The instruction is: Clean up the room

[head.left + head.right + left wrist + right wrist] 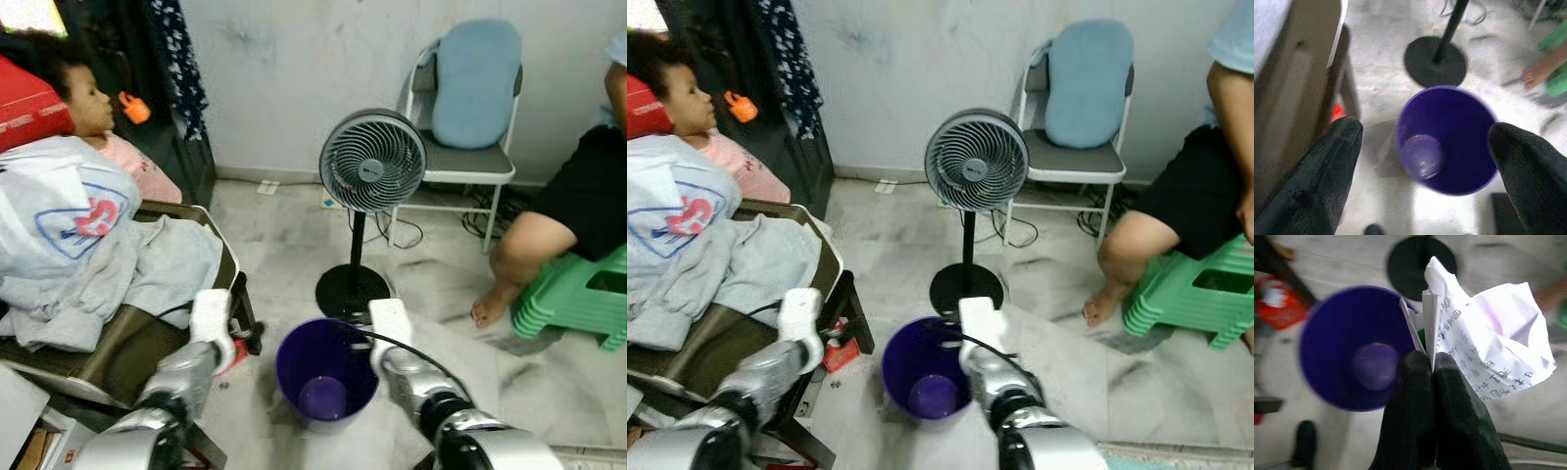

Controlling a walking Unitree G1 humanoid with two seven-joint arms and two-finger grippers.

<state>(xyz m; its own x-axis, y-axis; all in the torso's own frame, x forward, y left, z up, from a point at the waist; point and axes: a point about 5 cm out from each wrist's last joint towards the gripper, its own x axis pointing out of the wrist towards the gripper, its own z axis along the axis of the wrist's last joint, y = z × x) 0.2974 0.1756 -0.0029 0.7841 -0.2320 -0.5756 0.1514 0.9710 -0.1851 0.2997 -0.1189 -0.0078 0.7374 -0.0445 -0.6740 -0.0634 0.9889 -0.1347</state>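
A purple bin (326, 377) stands on the marble floor right in front of me, with nothing showing inside it. In the right wrist view my right gripper (1431, 360) is shut on a crumpled sheet of white paper (1488, 342) with handwriting on it, held over the bin's rim (1337, 347). My right arm (390, 328) reaches to the bin's right edge. My left gripper (1425, 129) is open to the left of the bin (1459, 122), its two black fingers (1337, 161) spread wide with nothing between them. My left arm (211, 318) is at the bin's left side.
A standing fan (372, 162) with a round black base (351, 289) stands just behind the bin. A low cot with grey clothes (118, 264) is on the left, a child (83, 98) behind it. A person sits on a green stool (573, 299), with a bare foot (490, 308) on the floor. A chair (475, 88) stands by the wall.
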